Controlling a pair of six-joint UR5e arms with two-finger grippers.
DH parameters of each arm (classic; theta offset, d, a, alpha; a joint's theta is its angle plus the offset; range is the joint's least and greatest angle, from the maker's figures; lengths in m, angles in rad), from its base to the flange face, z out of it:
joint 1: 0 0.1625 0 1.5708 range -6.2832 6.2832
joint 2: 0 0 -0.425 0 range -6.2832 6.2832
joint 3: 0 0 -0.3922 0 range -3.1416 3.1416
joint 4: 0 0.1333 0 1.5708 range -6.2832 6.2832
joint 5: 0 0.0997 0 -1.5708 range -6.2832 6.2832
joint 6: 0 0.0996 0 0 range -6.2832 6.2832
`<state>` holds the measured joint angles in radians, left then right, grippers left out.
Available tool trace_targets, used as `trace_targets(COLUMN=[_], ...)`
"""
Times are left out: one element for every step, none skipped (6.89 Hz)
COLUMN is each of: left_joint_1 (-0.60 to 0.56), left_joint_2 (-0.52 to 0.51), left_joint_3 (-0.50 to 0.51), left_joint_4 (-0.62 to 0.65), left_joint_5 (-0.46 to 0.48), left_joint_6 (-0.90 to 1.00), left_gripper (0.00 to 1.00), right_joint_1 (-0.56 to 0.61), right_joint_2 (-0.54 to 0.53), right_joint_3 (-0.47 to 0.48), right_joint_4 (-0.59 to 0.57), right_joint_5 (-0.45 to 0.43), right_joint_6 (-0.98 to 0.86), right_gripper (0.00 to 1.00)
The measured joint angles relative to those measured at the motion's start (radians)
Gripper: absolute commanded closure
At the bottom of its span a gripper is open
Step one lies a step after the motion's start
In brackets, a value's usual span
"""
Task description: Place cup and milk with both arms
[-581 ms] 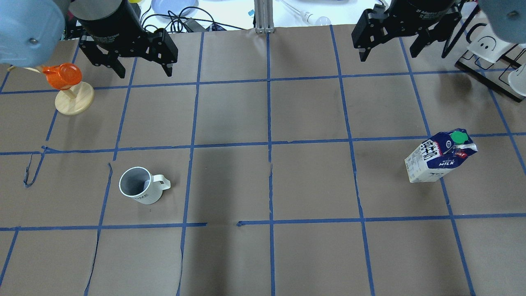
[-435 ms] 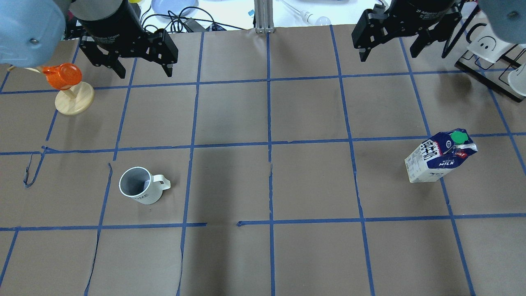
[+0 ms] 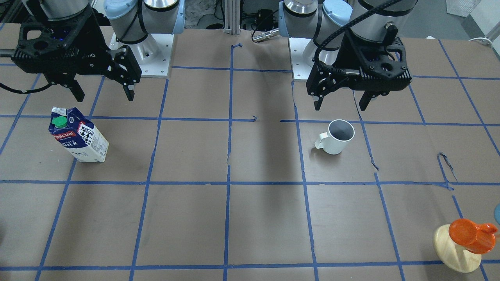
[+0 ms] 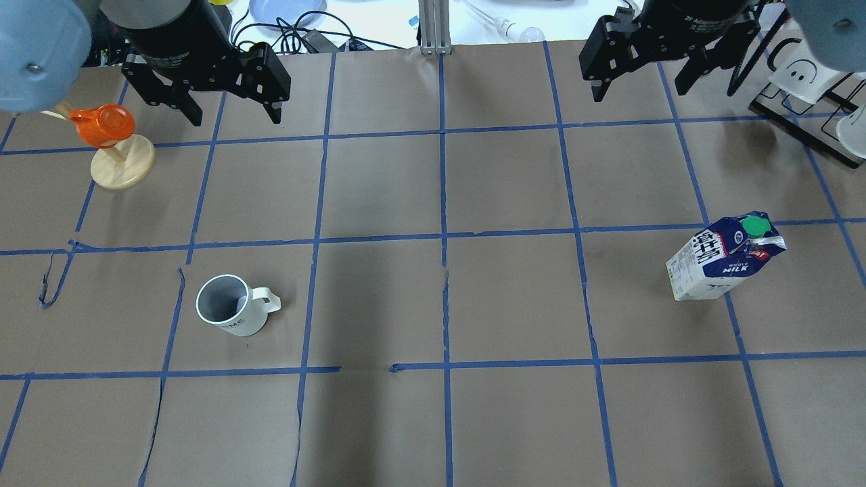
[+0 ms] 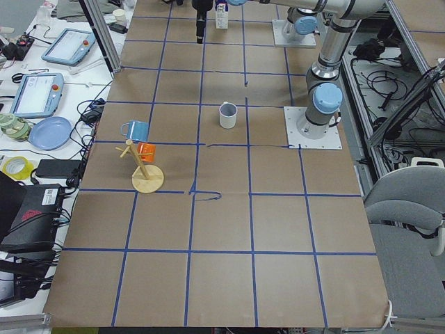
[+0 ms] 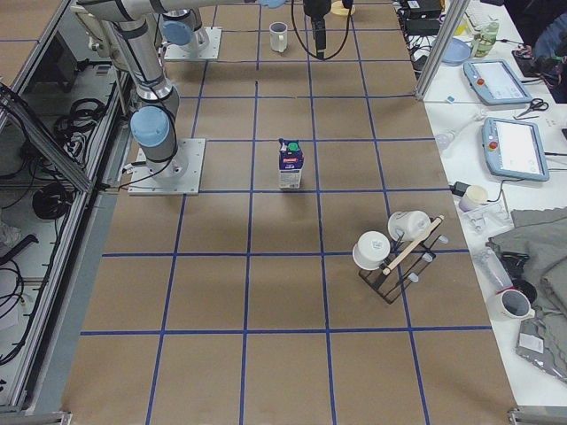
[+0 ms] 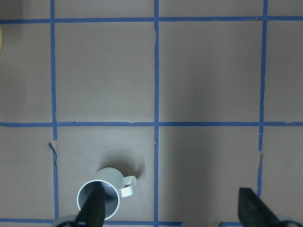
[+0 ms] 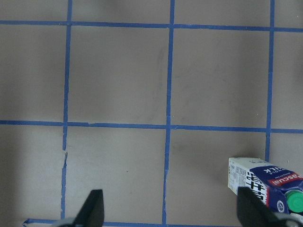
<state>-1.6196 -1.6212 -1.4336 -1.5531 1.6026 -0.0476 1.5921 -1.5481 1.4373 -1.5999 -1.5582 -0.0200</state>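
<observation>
White cup (image 4: 229, 312), blue milk (image 4: 718, 262) — both upright

White cup (image 4: 229, 312) upright; milk carton (image 4: 722, 261) standing, well apart.

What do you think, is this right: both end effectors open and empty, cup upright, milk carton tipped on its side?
Wrong on one point: the milk stands upright, not tipped on its side; the exterior right view shows it. The rest holds: the left end effector and right end effector are open and empty, and the cup is upright.
</observation>
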Motion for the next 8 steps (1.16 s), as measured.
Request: trace_targets(left_joint_1=[0.002, 0.003, 0.004, 0.005, 0.008, 0.011, 0.011, 0.009], left_joint_2=[0.001, 0.002, 0.004, 0.007, 0.009, 0.009, 0.010, 0.012], left_joint_3=[-0.003, -0.003, -0.003, -0.004, -0.004, -0.004, -0.005, -0.006], left_joint_4=[0.000, 0.000, -0.001, -0.001, -0.001, -0.001, 0.000, 0.000], left_joint_5=[0.000, 0.001, 0.002, 0.005, 0.005, 0.002, 0.002, 0.003], left_joint_6=[0.004, 0.005, 0.006, 0.008, 0.009, 0.009, 0.009, 0.009], left_gripper=[0.00, 0.00, 0.00, 0.00, 0.00, 0.00, 0.00, 0.00], right_joint_1=[0.000, -0.001, -0.001, -0.001, -0.001, 0.000, 0.000, 0.000], right_joint_2=[-0.001, -0.001, -0.001, -0.001, -0.001, -0.001, -0.002, -0.002], right_joint_3=[0.000, 0.001, 0.001, 0.001, 0.001, 0.000, 0.000, 0.000], right_joint_4=[0.000, 0.000, 0.000, 0.000, 0.000, 0.000, 0.000, 0.000], right_joint_5=[0.000, 0.000, 0.000, 0.000, 0.000, 0.000, 0.001, 0.001], right_joint_6=[0.000, 0.000, 0.000, 0.000, 0.000, 0.000, -0.001, 0.000], right_gripper=[0.00, 0.00, 0.00, 0.00, 0.00, 0.00, 0.00, 0.00])
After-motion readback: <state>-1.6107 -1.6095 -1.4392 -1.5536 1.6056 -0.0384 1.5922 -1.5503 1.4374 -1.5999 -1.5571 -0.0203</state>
